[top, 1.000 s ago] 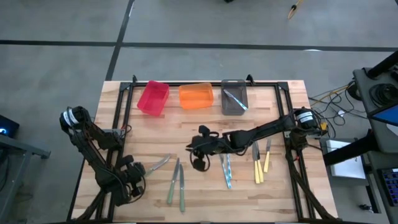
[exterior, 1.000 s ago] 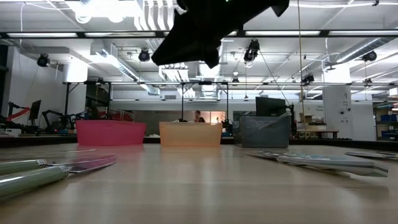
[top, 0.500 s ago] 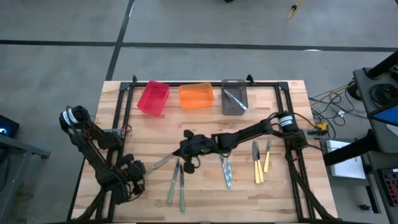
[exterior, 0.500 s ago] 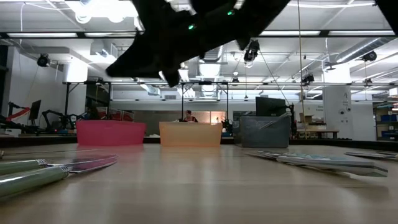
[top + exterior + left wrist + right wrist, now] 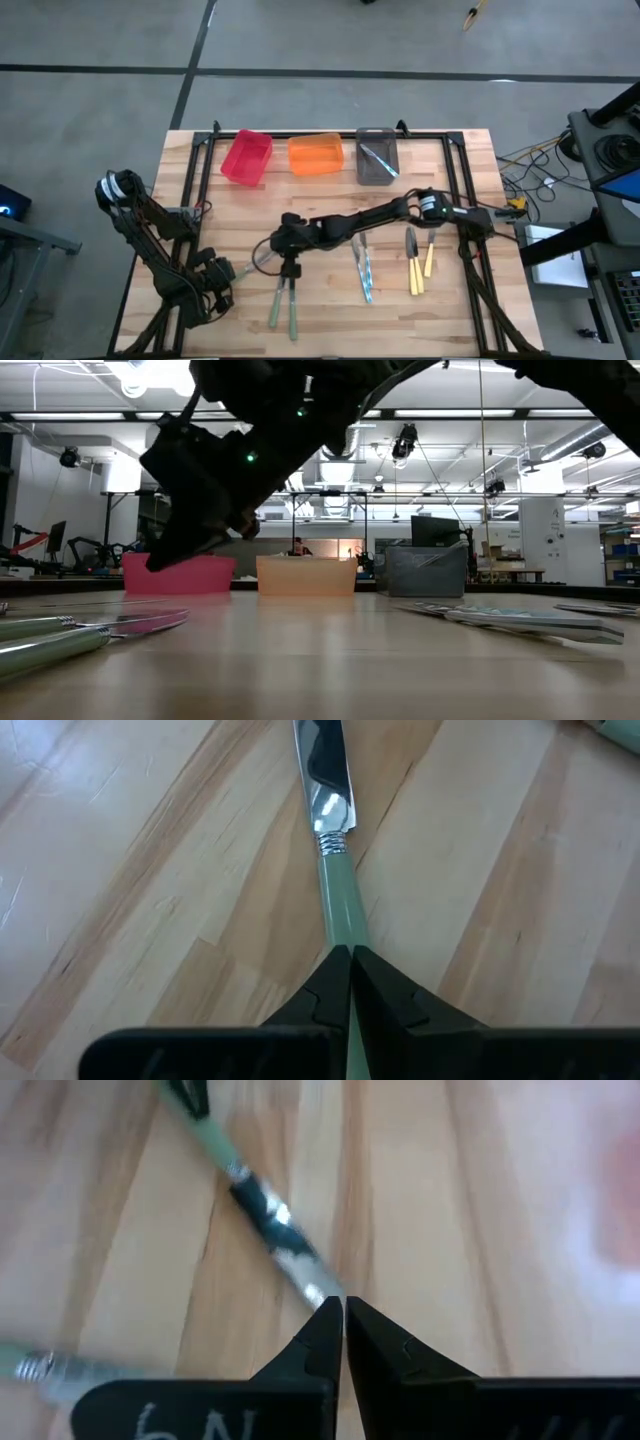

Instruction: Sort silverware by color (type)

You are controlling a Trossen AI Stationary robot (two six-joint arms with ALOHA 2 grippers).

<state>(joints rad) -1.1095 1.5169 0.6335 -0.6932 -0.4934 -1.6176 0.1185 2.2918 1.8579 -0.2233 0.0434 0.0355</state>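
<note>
The pale wooden slatted worktop [image 5: 330, 190] carries three plastic bins along its far edge — red [image 5: 246, 156], orange [image 5: 316, 154] and grey [image 5: 377, 156], the grey one already holding one utensil. The right arm reaches across to the green-handled silverware [image 5: 283, 296] near the near-left corner; the right gripper [image 5: 279, 247] hovers with jaws together, tips just over a green-handled knife's [image 5: 262, 1216] blade end. For a clean pick, I judge the jaws must part, centre over the handle rather than the blade, then descend squarely. The left gripper [image 5: 351, 960] waits at the near-left corner, jaws closed over the same knife's green handle.
</note>
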